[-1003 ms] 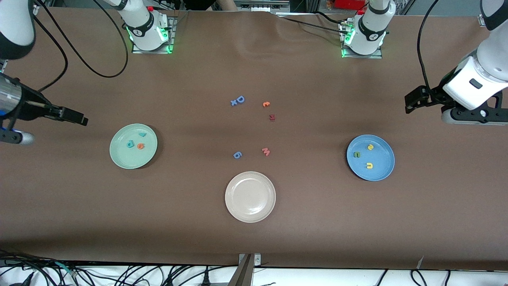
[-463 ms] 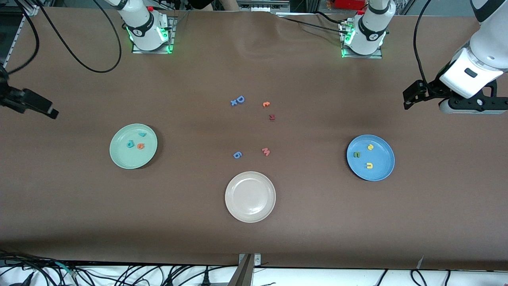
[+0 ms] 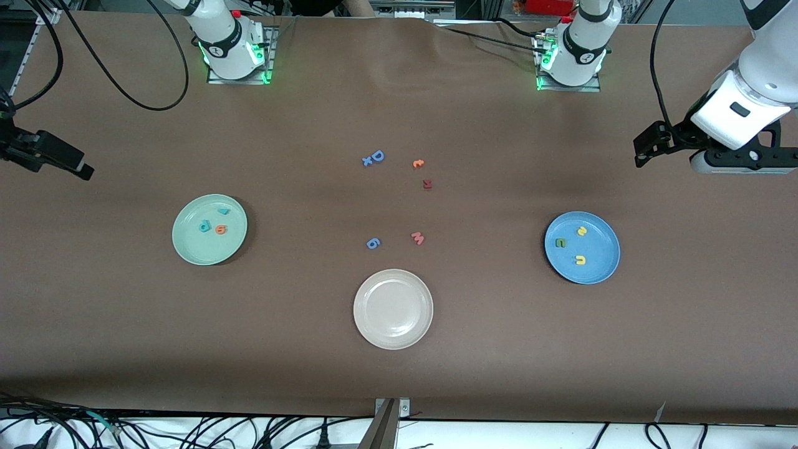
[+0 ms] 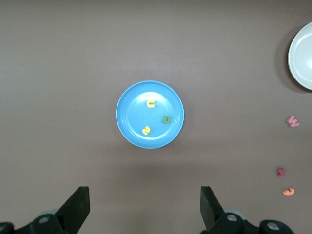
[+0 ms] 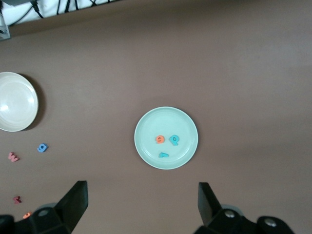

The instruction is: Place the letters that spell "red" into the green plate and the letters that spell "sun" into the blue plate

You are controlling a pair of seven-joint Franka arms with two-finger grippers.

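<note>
The green plate (image 3: 187, 246) lies toward the right arm's end of the table and holds a teal "r" (image 3: 223, 211), a teal "d" (image 3: 204, 226) and an orange "e" (image 3: 221, 229). The blue plate (image 3: 598, 268) lies toward the left arm's end and holds a yellow "s" (image 3: 581, 231), a green "n" (image 3: 560, 243) and a yellow "u" (image 3: 580, 260). My left gripper (image 3: 642, 156) (image 4: 144, 195) hangs open and empty high over bare table beside the blue plate (image 4: 129, 105). At the table's other end my right gripper (image 3: 84, 169) (image 5: 141, 190) is also open, empty and raised, beside the green plate (image 5: 146, 131).
A beige-white plate (image 3: 374, 330) lies nearest the front camera at mid-table. Loose letters sit in the middle: a blue "D" (image 3: 376, 156), an orange curly one (image 3: 418, 163), a dark red one (image 3: 427, 184), a pink "m" (image 3: 418, 237) and a blue "6" (image 3: 372, 243).
The right arm has drawn up, away from its plate. The left one has barely moved. Plates and letters have not moved.
</note>
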